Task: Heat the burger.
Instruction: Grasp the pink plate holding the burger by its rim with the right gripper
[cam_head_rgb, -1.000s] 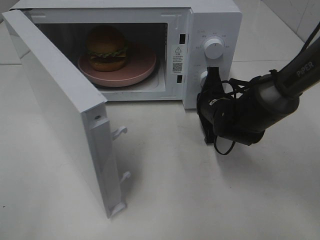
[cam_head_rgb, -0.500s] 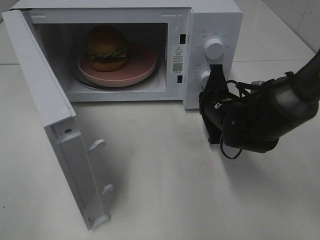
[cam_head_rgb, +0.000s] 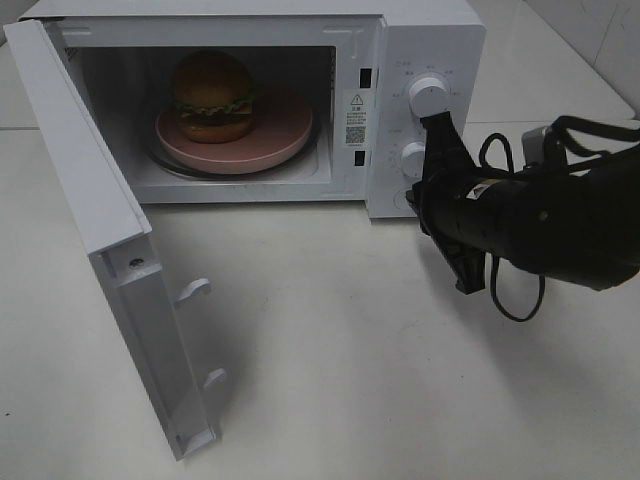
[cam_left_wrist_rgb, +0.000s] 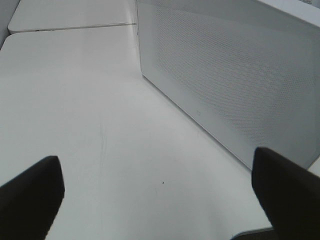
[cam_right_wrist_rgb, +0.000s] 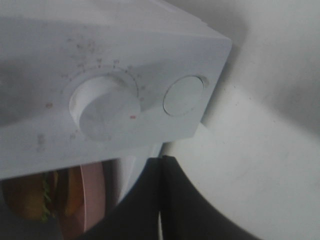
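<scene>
White plastic is casing the microwave (cam_head_rgb: 430, 40), whose door (cam_head_rgb: 100, 220) is hanging wide, so the burger (cam_head_rgb: 212, 95) is being shown on the pink plate (cam_head_rgb: 285, 135) inside. The right tool (cam_head_rgb: 440, 125), shut and empty, is being held at the dials (cam_head_rgb: 428, 92), probably for setting. The left tool (cam_left_wrist_rgb: 157, 172) is being held fully spread, empty, above the pale smooth worktop (cam_head_rgb: 330, 350).

The burger (cam_head_rgb: 212, 96) has a golden-brown domed bun, with green lettuce and dark filling beneath. It sits upright inside the open microwave (cam_head_rgb: 425, 45), on the left part of the pink plate (cam_head_rgb: 280, 125).
</scene>
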